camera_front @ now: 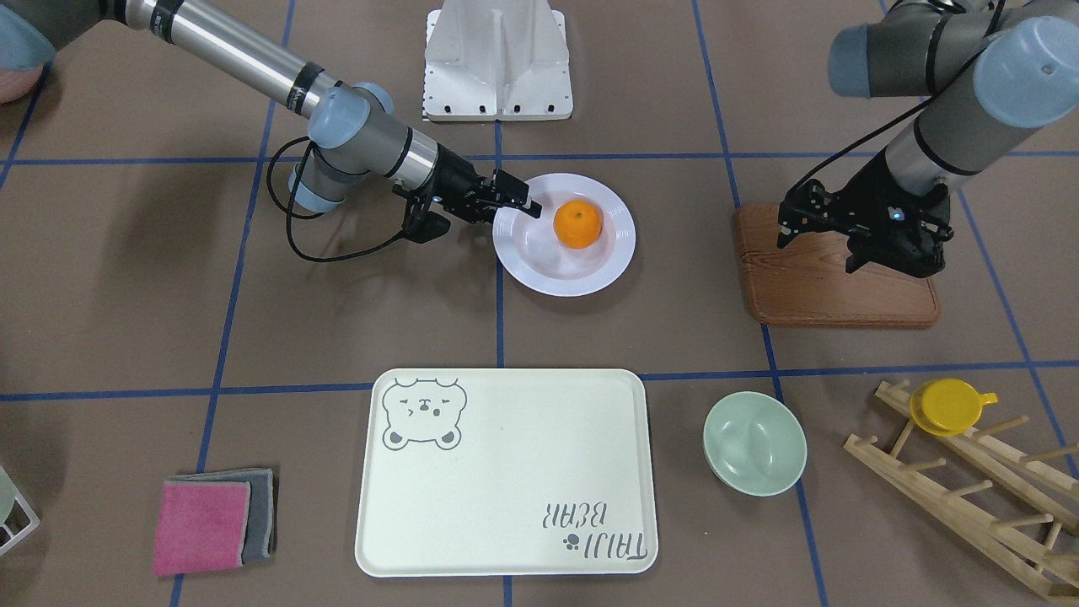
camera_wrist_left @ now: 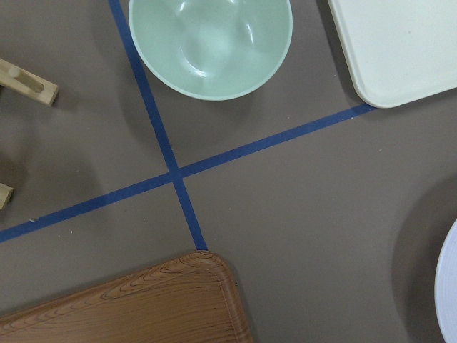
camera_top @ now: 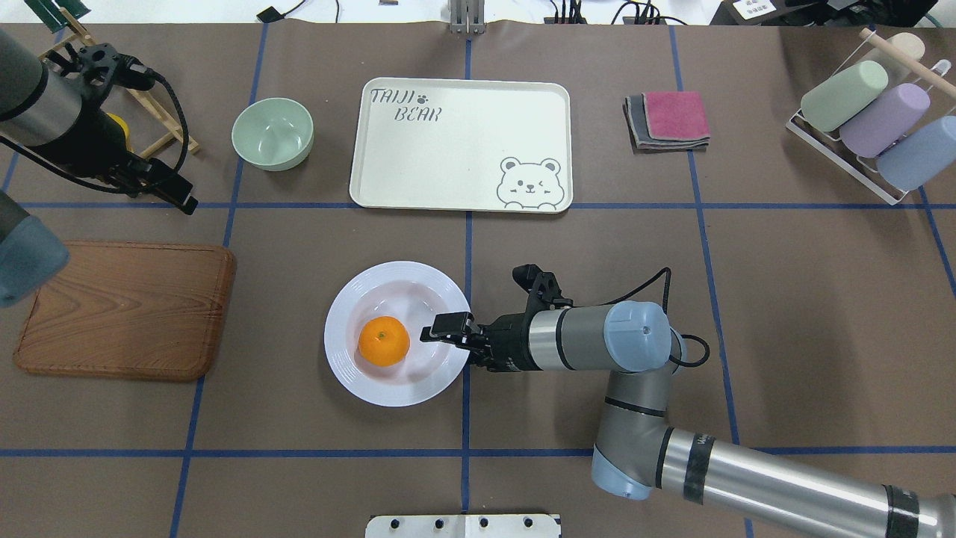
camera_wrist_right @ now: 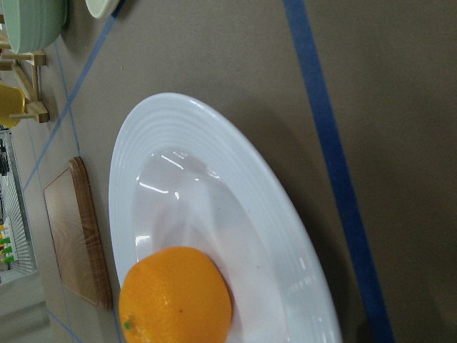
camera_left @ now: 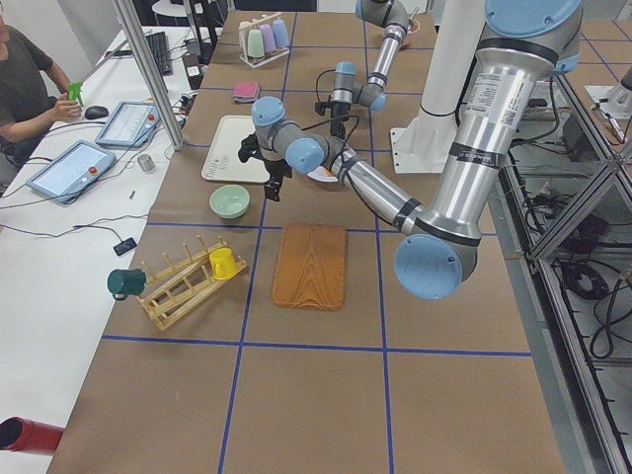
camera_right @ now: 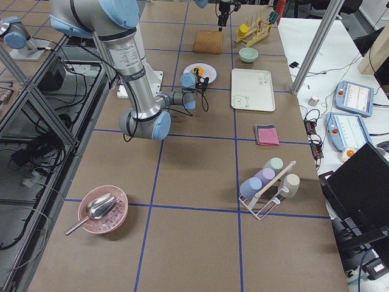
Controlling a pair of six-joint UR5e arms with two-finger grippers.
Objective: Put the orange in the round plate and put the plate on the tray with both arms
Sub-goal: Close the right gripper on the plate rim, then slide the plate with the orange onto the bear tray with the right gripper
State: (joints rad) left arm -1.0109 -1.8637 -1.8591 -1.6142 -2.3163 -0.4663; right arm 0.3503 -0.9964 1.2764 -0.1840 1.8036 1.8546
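The orange [camera_front: 577, 223] [camera_top: 384, 341] [camera_wrist_right: 175, 296] lies inside the white round plate [camera_front: 590, 282] [camera_top: 396, 270] [camera_wrist_right: 214, 143], toward the robot's side of its well. My right gripper [camera_front: 524, 201] [camera_top: 433, 330] slants down over the plate's rim on my right and looks open, holding nothing, a short gap from the fruit. The cream bear tray [camera_front: 506, 472] [camera_top: 448, 157] lies beyond the plate with nothing on it. Far to my left, my left gripper [camera_front: 813, 240] [camera_top: 183, 198] hangs above the table near the wooden board, apparently open, with nothing in it.
A brown wooden board [camera_front: 826, 291] [camera_top: 127, 310] lies left of the plate. A pale green bowl [camera_front: 754, 443] [camera_top: 272, 133] sits beside the tray. A wooden rack [camera_front: 969, 480] holds a yellow cup [camera_front: 948, 405]. Folded cloths [camera_top: 668, 119] and a cup stand [camera_top: 866, 119] are far right.
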